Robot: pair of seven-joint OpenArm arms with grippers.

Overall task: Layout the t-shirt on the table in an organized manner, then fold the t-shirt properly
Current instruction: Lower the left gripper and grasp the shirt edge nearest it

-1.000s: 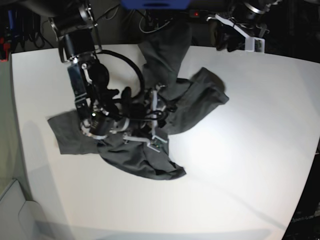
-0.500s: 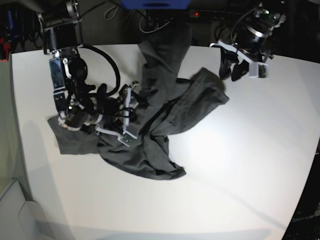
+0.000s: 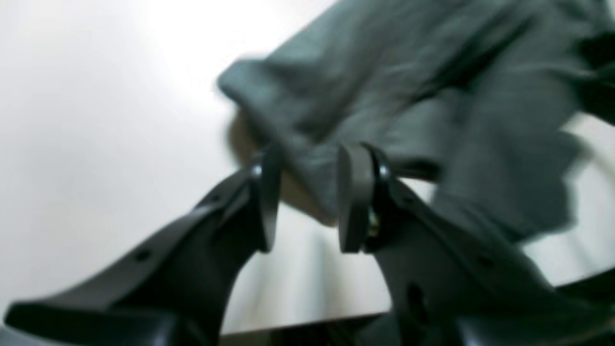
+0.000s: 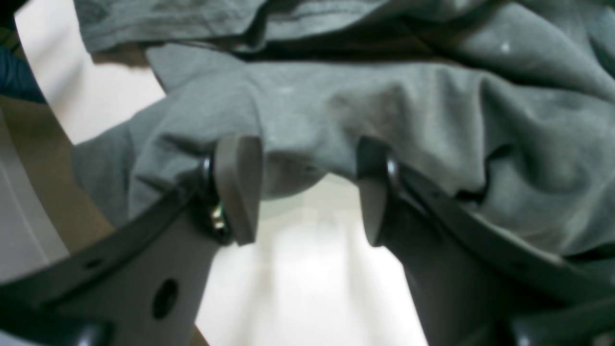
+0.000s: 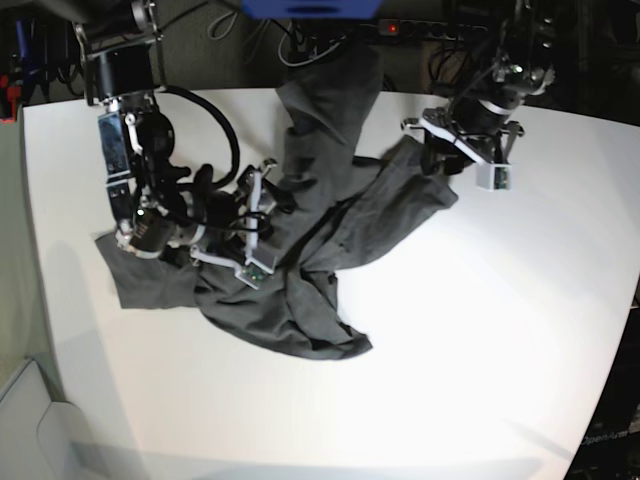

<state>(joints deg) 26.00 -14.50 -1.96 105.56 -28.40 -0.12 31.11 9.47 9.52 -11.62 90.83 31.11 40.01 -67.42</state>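
Note:
The dark grey t-shirt [image 5: 300,290] lies crumpled on the white table [image 5: 480,330], with one part draped over the far edge. My right gripper [image 5: 255,230] hovers well above the middle of the heap. In its wrist view the right gripper [image 4: 307,192] is open, and a fold of the t-shirt [image 4: 384,105] bulges below its fingertips [image 4: 238,187] without being pinched. My left gripper [image 5: 440,160] hovers at the shirt's far right corner. In the blurred left wrist view the left gripper [image 3: 307,202] shows a gap between its fingers [image 3: 353,202], with the t-shirt [image 3: 384,86] just beyond them.
A power strip [image 5: 390,28] with a red light, cables and a blue object [image 5: 310,8] lie behind the table's far edge. The right arm's black cable [image 5: 215,125] loops above the shirt. White tabletop stretches to the front and right.
The left arm has come down from the far edge to the shirt's right corner. The right arm shifted left over the heap, then stayed put. The shirt has barely moved.

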